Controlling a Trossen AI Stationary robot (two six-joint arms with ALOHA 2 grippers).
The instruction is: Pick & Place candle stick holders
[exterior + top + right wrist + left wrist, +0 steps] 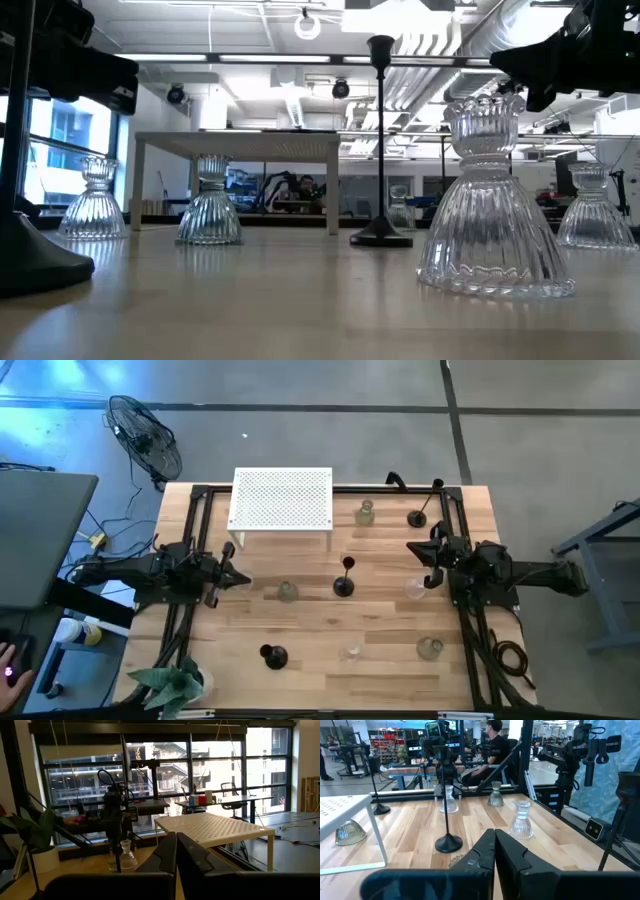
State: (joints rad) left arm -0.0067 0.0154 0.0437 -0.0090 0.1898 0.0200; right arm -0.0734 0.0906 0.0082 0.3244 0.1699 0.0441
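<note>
You have nothing in hand yet, so the first pick is the whole question. The candle stick holders are scattered across the worktop [320, 615]: a black one with a thin stem [345, 582] near the middle, a glass one [287, 592] just left of it, another black one [273, 655] near the front edge, two glass ones at the front right [430, 648] and front centre [351, 652], a glass one [365, 512] and a tipped-looking black one [418, 515] at the back beside the white perforated table [281, 498], and a pale glass one [415, 588] close to the right arm.

The relation that matters: your left claw [238, 580] sits at the left-middle of the worktop, pointing inward, and the glass holder by the centre lies straight ahead of it, with the black stemmed one just beyond on the same line. Your right claw [428, 565] hangs at the right-middle, and the pale glass holder lies just beside and slightly in front of it, but that arm is no nearer to a target than the left one is. All the upright holders have their long axis vertical, which suggests a level approach from the side or a descent from above onto the neck.

Both arms are stretched low and roughly level, reaching in from their side rails. In each wrist view the two fingers are pressed together, left [495, 851] and right [176, 852], pinching nothing. You would need to spread them before closing in.
</note>
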